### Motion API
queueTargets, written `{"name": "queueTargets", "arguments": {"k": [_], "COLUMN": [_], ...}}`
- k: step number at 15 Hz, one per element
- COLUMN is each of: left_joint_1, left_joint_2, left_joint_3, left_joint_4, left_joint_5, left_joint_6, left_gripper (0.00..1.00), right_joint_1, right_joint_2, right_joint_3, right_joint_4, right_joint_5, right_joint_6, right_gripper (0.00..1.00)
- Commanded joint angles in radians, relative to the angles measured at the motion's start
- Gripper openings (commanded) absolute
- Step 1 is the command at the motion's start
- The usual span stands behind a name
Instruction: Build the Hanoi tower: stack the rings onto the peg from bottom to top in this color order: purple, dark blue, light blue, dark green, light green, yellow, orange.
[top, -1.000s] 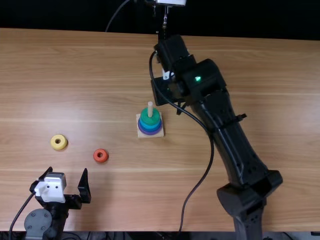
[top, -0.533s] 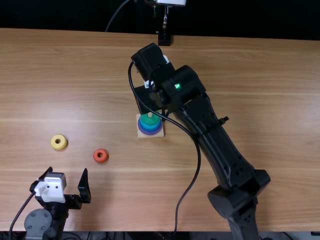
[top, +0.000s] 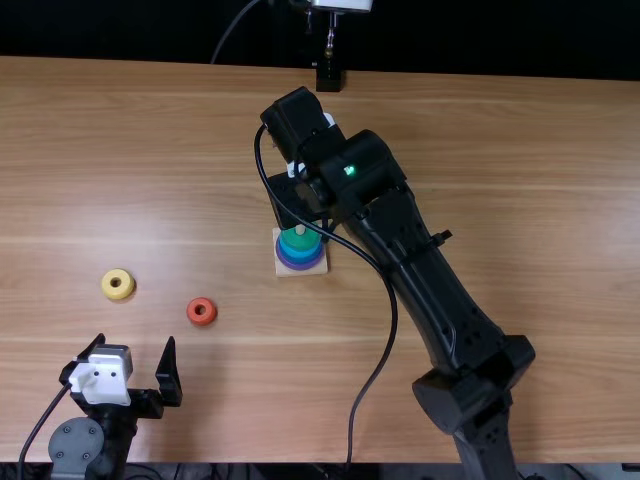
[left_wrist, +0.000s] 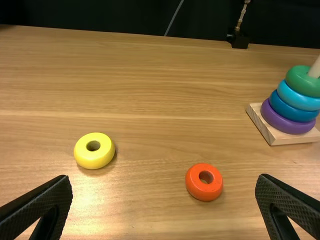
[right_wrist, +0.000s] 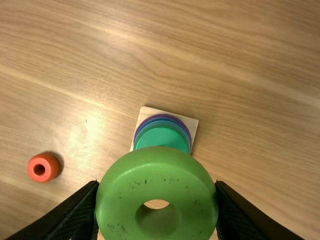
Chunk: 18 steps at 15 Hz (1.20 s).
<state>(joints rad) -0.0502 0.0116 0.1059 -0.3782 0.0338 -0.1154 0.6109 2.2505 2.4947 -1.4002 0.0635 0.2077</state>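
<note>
Left tool (top: 136, 345): open, fingers well apart
Right tool (top: 295, 200): gripping light green ring (right_wrist: 157, 175), raised near the peg (left_wrist: 315, 67)
Wooden base (left_wrist: 274, 135): on tabletop (left_wrist: 150, 100), peg upright
Rings on peg, bottom to top: purple ring (left_wrist: 287, 125), dark blue ring (left_wrist: 292, 110), light blue ring (left_wrist: 300, 99), dark green ring (left_wrist: 302, 82)
Orange ring (left_wrist: 205, 188): flat on tabletop, between yellow ring (left_wrist: 93, 160) and base
Yellow ring: flat on tabletop, farther left
</note>
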Motion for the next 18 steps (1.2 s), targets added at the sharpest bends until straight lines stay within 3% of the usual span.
{"name": "queueTargets", "arguments": {"k": [1, 11, 12, 13, 14, 18], "left_joint_1": [0.016, 0.016, 0.016, 0.016, 0.016, 0.016], "left_joint_2": [-0.012, -0.012, -0.012, -0.012, -0.012, -0.012], "left_joint_3": [-0.106, -0.106, -0.106, -0.106, -0.106, -0.106], "left_joint_4": [-0.069, -0.069, -0.069, -0.069, -0.069, -0.069], "left_joint_5": [0.021, 0.021, 0.023, 0.021, 0.021, 0.021], "left_joint_6": [0.003, 0.003, 0.003, 0.003, 0.003, 0.003], "left_gripper": [1.00, 1.00, 1.00, 1.00, 1.00, 1.00], "right_joint_1": [0.001, -0.002, -0.005, -0.005, -0.007, -0.010], "right_joint_2": [0.038, 0.038, 0.038, 0.038, 0.038, 0.029], "right_joint_3": [0.016, -0.076, -0.074, -0.076, -0.080, -0.085], "right_joint_4": [-0.002, -0.002, 0.000, -0.002, -0.005, 0.013], "right_joint_5": [-0.003, -0.001, -0.003, 0.001, 0.008, 0.006], "right_joint_6": [0.000, 0.002, 0.004, 0.008, 0.006, 0.008], "right_gripper": [0.00, 0.00, 0.11, 0.73, 1.00, 1.00]}}
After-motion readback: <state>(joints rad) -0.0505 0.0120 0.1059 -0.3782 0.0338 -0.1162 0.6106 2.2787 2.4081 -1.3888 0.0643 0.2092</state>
